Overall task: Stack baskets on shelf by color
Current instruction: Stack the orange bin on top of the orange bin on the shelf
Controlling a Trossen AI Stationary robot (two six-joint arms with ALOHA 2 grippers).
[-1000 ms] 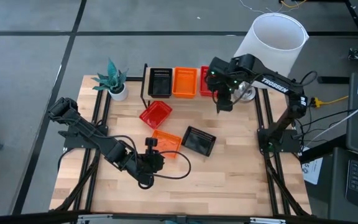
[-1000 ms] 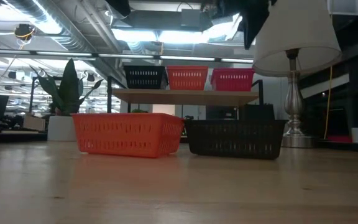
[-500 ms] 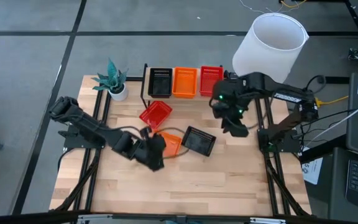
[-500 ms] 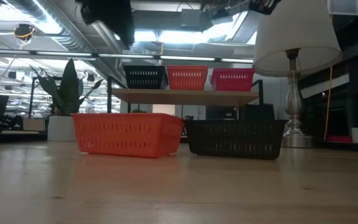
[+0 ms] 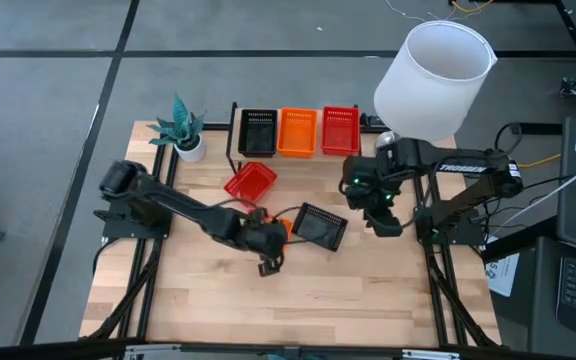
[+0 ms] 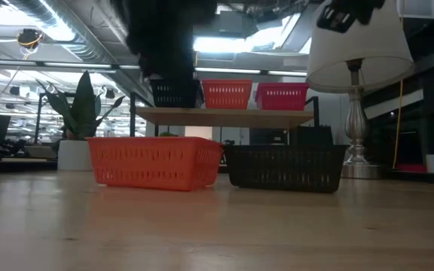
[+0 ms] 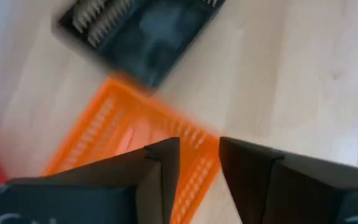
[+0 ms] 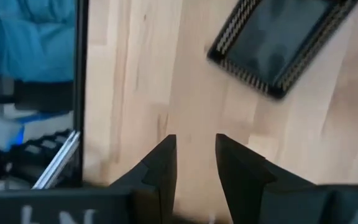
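Observation:
On the shelf (image 5: 298,152) stand a black basket (image 5: 258,130), an orange one (image 5: 298,130) and a red one (image 5: 339,129), side by side. On the tabletop rest a red basket (image 5: 250,183), an orange basket (image 5: 280,228) and a black basket (image 5: 320,226), each on its bottom. My left gripper (image 5: 266,242) hangs open over the orange basket's near end (image 7: 191,149); the loose black basket (image 7: 142,34) lies beyond it. My right gripper (image 5: 382,216) is open above bare wood, right of the black basket (image 8: 284,43).
A potted plant (image 5: 181,130) stands at the far left corner. A lamp with a wide white shade (image 5: 436,65) stands at the far right, beside the shelf. Bare wood lies along the near edge (image 5: 298,300). Black frame rails (image 5: 423,200) run along the table's sides.
My left gripper has swung toward the table's right edge and come down over the orange basket, turning as it went. My right gripper has drawn back from the shelf's red basket toward the near edge, and that basket now shows whole. No basket has moved.

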